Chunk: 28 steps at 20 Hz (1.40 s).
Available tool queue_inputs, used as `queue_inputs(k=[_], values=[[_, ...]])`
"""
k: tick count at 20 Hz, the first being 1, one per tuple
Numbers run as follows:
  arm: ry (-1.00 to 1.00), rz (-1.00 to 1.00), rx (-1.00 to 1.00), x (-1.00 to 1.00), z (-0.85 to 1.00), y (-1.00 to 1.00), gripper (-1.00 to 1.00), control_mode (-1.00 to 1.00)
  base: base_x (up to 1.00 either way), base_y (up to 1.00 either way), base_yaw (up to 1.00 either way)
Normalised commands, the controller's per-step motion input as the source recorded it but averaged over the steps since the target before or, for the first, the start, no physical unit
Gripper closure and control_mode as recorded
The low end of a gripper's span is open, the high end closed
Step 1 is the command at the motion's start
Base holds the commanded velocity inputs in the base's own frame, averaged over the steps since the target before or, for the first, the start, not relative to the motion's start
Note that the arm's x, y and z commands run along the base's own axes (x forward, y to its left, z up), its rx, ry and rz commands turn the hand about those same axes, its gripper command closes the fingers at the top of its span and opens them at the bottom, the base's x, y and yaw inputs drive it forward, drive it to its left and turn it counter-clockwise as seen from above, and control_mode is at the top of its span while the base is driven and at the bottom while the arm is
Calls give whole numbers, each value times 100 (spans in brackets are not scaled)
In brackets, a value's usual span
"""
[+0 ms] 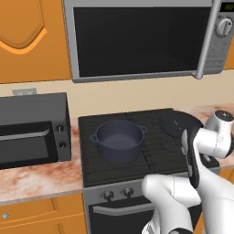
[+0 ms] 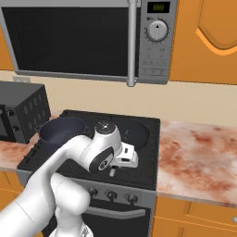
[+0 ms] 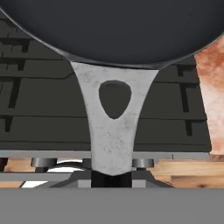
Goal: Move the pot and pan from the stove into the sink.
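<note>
**Gripper closed on the pan's handle at the front of the stove**

Left base view: the deep, round, dark navy-grey pot (image 1: 118,140) with two small loop handles sits upright on the left burners of the black gas stove (image 1: 91,171). The shallow black frying pan (image 1: 176,123) lies on the right rear burner, partly hidden by the white arm. A small black toaster oven (image 1: 32,130) stands on the marbled pink counter (image 1: 41,180) just left of the stove, and a steel microwave (image 1: 137,39) hangs above. The sink is not among the things here.

Right base view: the gripper (image 2: 112,171) hangs low over the front right part of the grate, near the knob panel. The pan (image 2: 139,132) lies behind it, toward the wall; the pot (image 2: 58,129) is to the left, apart from both. Open counter runs to the right of the stove.

Hand view: the pan's dark bowl (image 3: 113,26) spans the top, and its pale grey handle (image 3: 114,131), with a teardrop hole, runs straight from the rim down to the fingertips at the bottom edge. The handle's end sits between the fingers, which appear clamped on it. So the pan's long axis lines up with the gripper, bowl away, handle toward the hand.

My judgement: the next move is a lift, and the far-out bowl may sag or twist in a tip-end grip. The pot stands clear to one side; the microwave overhead limits height.
</note>
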Motion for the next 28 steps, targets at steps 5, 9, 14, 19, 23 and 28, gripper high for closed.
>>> queue_inputs(k=[5, 9, 14, 19, 23, 28], values=[[-1, 5, 1, -50, 85, 0, 100, -100, 0, 0, 0], [-8, 9, 0, -92, 50, 0, 100, -100, 0, 0, 0], [-17, 10, 0, -85, 39, 0, 100, -100, 0, 0, 0], [-22, 13, 0, -69, 24, 0, 100, -100, 0, 0, 0], [-9, 24, 0, -58, 2, 3, 100, -100, 0, 0, 0], [-1, 32, 0, -50, 0, 4, 100, -100, 0, 0, 0]])
